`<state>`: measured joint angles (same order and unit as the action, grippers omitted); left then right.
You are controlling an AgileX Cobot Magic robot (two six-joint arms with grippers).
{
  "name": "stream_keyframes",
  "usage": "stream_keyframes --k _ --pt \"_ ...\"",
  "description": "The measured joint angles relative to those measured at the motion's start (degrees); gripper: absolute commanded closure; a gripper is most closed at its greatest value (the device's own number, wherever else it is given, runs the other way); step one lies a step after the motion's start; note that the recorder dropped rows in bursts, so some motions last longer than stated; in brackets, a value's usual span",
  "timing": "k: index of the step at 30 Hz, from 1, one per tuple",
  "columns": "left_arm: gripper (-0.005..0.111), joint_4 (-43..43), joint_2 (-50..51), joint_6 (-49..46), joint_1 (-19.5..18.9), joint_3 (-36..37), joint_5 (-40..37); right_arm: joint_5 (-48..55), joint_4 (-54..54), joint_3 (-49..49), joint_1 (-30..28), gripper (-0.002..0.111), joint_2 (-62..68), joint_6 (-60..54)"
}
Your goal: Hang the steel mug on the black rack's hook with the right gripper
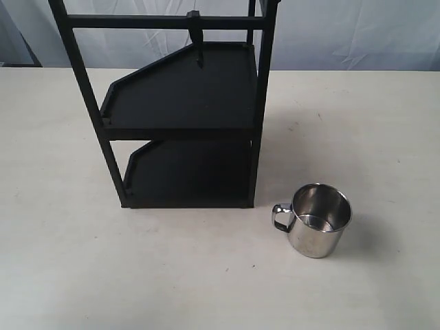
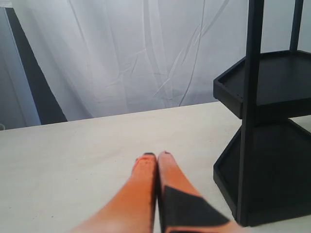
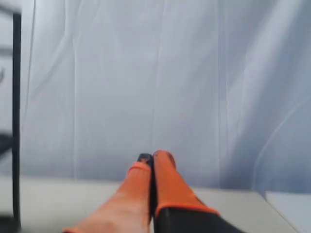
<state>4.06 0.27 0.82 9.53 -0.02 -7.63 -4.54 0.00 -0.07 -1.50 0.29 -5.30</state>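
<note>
Standing upright beside black rack (image 1: 182, 110), steel mug (image 1: 319, 220), both grippers seemingly closed, empty

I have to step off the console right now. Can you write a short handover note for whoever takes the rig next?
Left end effector: shut, empty, well above the table beside the black rack.
Right end effector: shut, empty, facing the white curtain; the mug is not in its view.
Steel mug: upright on the table, right of the rack's base and apart from it, handle toward the rack.
Hook: hangs free from the top crossbar, nothing on it.
Done: nothing yet; mug not grasped.
Left: open the right end effector, pick up the mug, lift it and hang its handle on the hook.
</note>
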Motion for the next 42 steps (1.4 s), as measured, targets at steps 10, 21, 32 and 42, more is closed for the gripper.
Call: stream_keyframes --k 10,21,32,42 --pt "0.105 0.0 0.0 0.0 0.0 0.0 0.0 -31.3 16.8 0.0 0.0 0.109 0.0 6.8" --pt "0.105 0.0 0.0 0.0 0.0 0.0 0.0 -22.6 18.7 0.0 0.0 0.109 0.0 38.8" --pt "0.105 0.0 0.0 0.0 0.0 0.0 0.0 -5.0 -14.0 -6.3 0.2 0.109 5.8 60.9" --pt "0.105 0.0 0.0 0.0 0.0 0.0 0.0 32.3 -2.9 -31.0 7.1 0.109 42.8 26.0"
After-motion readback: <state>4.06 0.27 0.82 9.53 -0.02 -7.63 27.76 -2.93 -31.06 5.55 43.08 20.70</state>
